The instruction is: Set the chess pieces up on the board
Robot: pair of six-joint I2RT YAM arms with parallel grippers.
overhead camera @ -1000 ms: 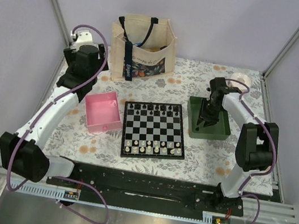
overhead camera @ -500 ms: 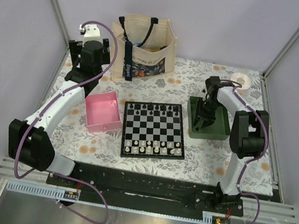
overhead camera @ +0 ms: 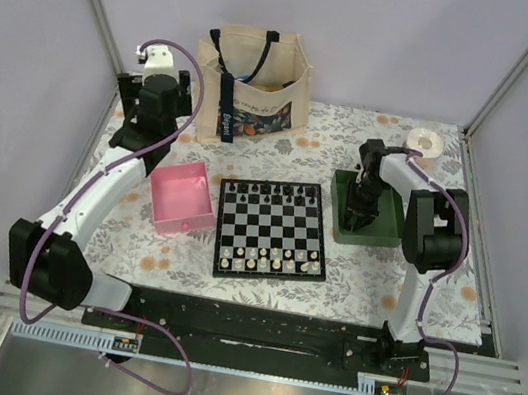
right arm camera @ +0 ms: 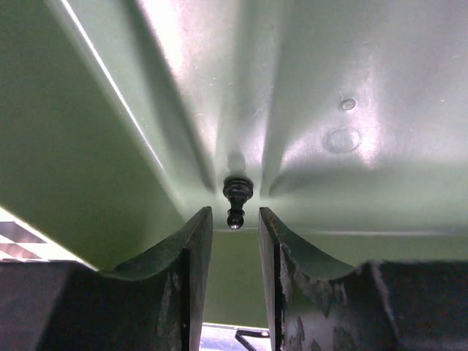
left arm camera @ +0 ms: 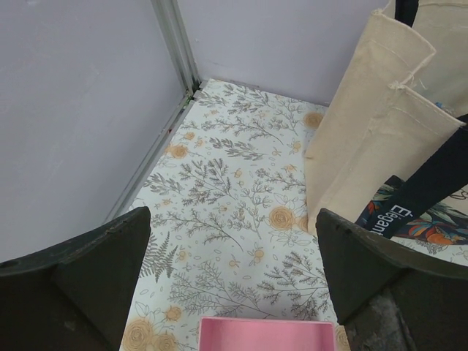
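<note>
Green tray (overhead camera: 378, 241) — right pincer (right arm camera: 235, 213) has dipped lower, narrow jaws bracketing one black pawn (right arm camera: 237, 196), unclamped — pickup looks next; left pincer (left arm camera: 232, 218) wide.

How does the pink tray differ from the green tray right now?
The pink tray lies left of the board, the green tray right. The right hand reaches into the green tray, at a black chess piece; no hand is in the pink tray. Both are open-topped.
</note>
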